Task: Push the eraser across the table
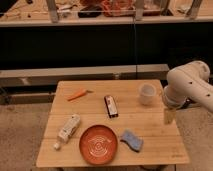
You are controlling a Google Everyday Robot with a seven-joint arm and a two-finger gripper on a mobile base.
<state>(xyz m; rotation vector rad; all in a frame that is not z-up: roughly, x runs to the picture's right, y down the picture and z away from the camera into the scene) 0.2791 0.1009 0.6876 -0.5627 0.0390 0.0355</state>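
The eraser (pixel 111 106), a small flat black block with a white and red strip, lies near the middle of the light wooden table (pixel 150 155), lengthwise from front to back. My gripper (pixel 169 116) hangs from the white arm at the table's right edge, well to the right of the eraser and apart from it. It holds nothing that I can see.
A white cup (pixel 146 93) stands at the back right, close to the gripper. An orange-red plate (pixel 98 144) sits at the front centre with a blue wavy sponge (pixel 132 140) beside it. A white bottle (pixel 67 129) lies front left. An orange carrot-like item (pixel 77 94) lies back left.
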